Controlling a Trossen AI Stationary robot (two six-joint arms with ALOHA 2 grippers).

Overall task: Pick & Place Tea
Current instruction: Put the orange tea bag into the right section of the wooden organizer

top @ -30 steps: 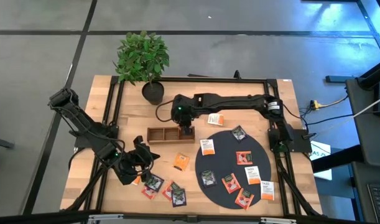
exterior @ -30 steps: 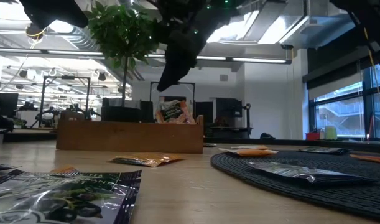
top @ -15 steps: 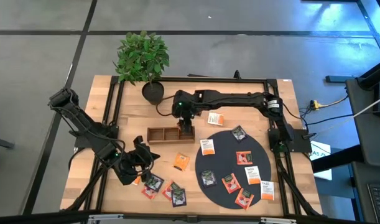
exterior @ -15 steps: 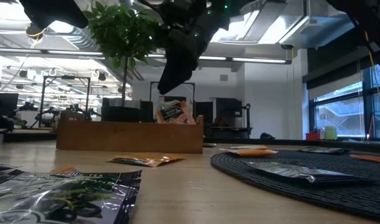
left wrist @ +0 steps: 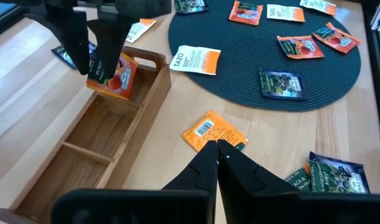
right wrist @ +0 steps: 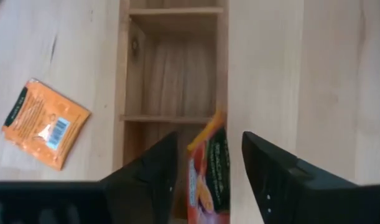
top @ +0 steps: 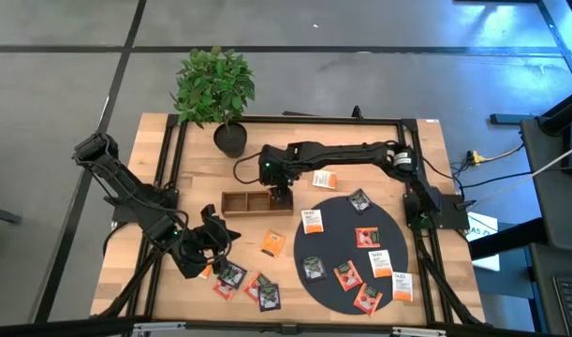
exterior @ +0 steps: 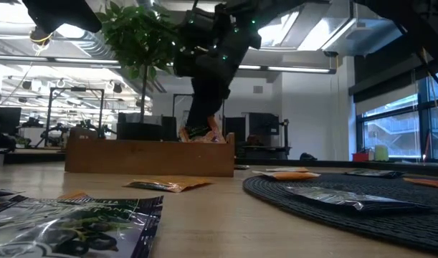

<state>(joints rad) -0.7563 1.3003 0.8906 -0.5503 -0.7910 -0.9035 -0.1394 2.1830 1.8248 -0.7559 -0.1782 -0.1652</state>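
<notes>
Overhead looks straight down on the worktop (top: pixel 426 140), low looks level across it, and both wrist views closely share the tray (left wrist: pixel 84 155), seemingly its end compartment.

Two dark jointed arms with black cables; green lights glow on the right arm (top: pixel 342 152)

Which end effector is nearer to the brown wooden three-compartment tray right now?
The right end effector, directly over the brown wooden three-compartment tray at its right end compartment. The left end effector sits apart, off the tray's near side, toward its left end.
</notes>
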